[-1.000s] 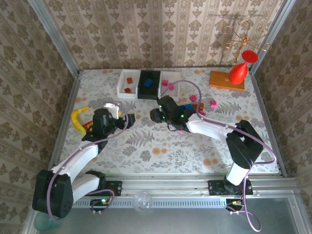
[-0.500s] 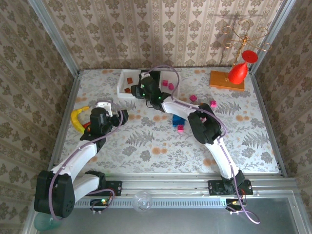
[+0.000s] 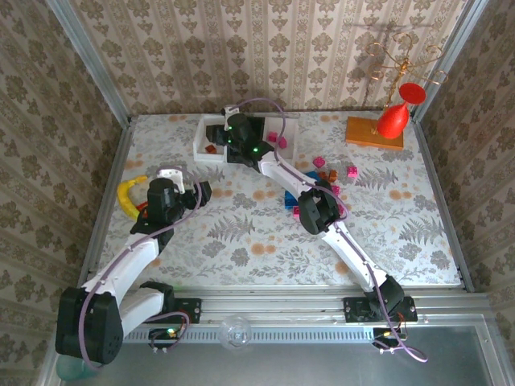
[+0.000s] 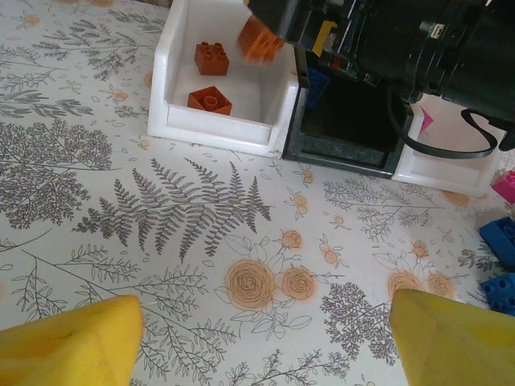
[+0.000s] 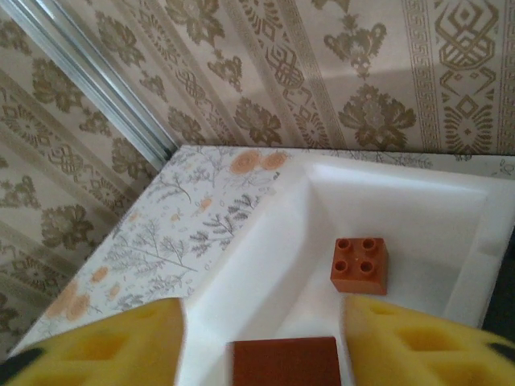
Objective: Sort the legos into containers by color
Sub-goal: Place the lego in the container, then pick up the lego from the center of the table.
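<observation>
Over the left white plastic bin (image 4: 217, 133) of the joined row, the right fingers (image 5: 402, 338) are seen spread. A small orange-brown brick (image 5: 282, 363) sits loose between them, its lower part cut off by the frame edge. Two more orange-brown bricks (image 4: 211, 58) are lying in that bin. A yellow tag (image 4: 323, 36) on the right arm is too blurred to be read. The black middle bin (image 4: 342, 157) is half hidden by that arm. The left fingers (image 4: 72, 342) are held wide apart and empty above the floral table (image 4: 201, 241). Blue bricks (image 4: 500, 241) are clipped at the picture's edge.
</observation>
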Tool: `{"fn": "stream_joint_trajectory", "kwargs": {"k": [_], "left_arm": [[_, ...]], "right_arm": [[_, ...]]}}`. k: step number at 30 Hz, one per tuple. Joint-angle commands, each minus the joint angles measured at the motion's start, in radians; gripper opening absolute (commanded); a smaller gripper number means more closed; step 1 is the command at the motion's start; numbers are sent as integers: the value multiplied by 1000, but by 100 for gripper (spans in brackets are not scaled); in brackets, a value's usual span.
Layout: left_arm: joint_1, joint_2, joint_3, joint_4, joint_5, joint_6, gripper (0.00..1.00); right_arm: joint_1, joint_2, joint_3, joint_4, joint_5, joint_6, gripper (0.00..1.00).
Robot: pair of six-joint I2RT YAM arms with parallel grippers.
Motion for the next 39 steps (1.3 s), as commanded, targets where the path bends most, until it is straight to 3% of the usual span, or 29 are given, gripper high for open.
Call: {"fn": "stream_joint_trajectory", "kwargs": {"k": [1,6,13,19,25,29,33,39], "left_arm": [[5,-14,14,-17,19,-4,81],[6,-12,12,-7,49,-8,81],[-33,5,4,61,219,68,81],[-243,101,51,27,226,238,82],[-401,295,134,42,182,280,81],[-508,455,225,8,116,336,80],[-561,584,322,-35,129,374,78],[-611,723,423,-27,190,242,70]], "right_arm": [[-16,-14,38,-51,-34,-34,68],[-31,-156,-63,-86,-107,-60,72],[-58,-625,-673,-29,-136,-143,76],[-129,-1033,-1162,-182,-73,-139,81],[-220,-1378,-1544,-303,37,-133,86],[-280,-1548,-1693,-341,81,-134,86],[-314,-1646,-1783,-343,102,-128,87],[-351,-1682,-1839,-335,110,-125,87]]}}
